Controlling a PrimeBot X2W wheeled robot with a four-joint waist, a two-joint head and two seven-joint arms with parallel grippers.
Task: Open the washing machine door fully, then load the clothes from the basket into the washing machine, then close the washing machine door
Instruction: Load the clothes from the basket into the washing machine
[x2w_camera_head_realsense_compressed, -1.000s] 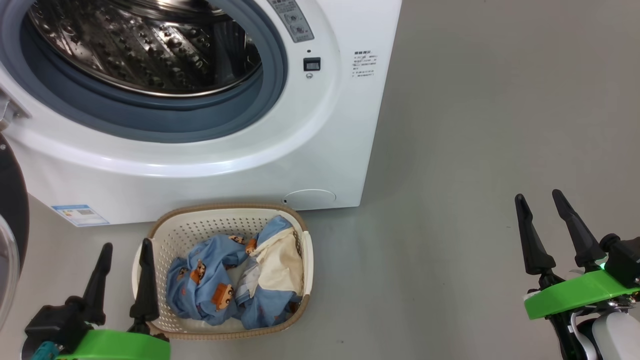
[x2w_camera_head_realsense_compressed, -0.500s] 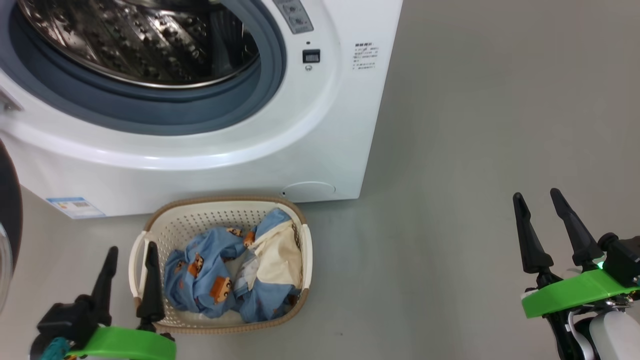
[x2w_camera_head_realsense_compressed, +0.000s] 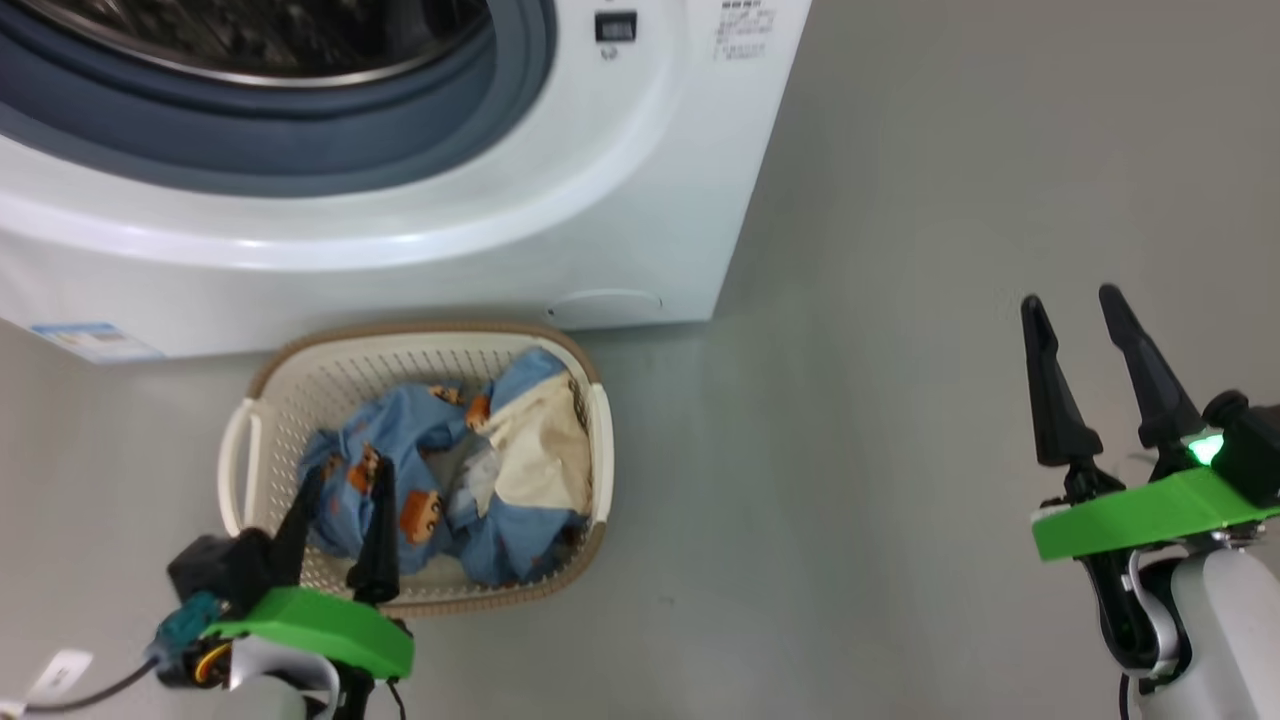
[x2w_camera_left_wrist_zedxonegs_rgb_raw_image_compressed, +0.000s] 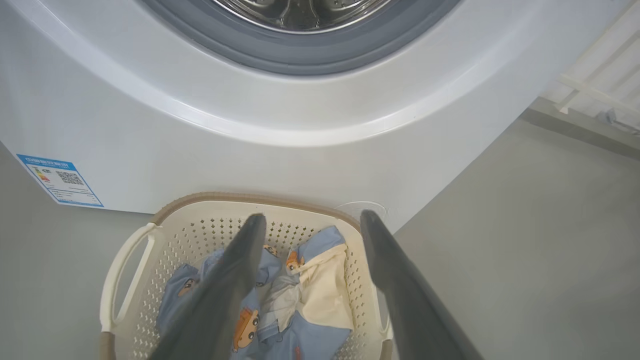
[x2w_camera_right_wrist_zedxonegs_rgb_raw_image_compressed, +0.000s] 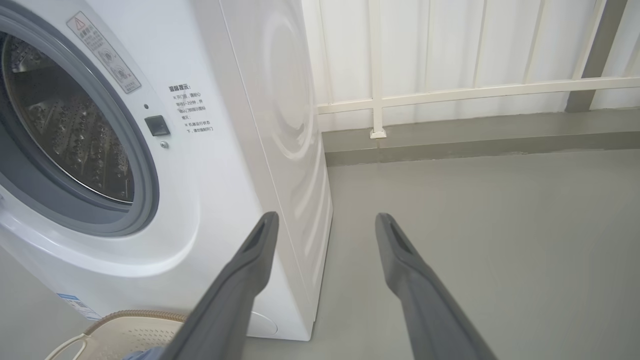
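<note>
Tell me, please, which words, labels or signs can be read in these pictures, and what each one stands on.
"温馨提示:" heads the printed notice on the front of the washing machine; the smaller lines under it are too small to read with certainty.
Grey sticker beside the drum opening: a warning triangle; its words are too small to read.
Blue label low on the machine's front: a QR code; its print is blurred.

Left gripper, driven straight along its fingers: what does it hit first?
Likely the lower front of the big white washing machine, the left gripper passing above the light-blue printed clothes in the cream perforated basket; height unclear.
</note>
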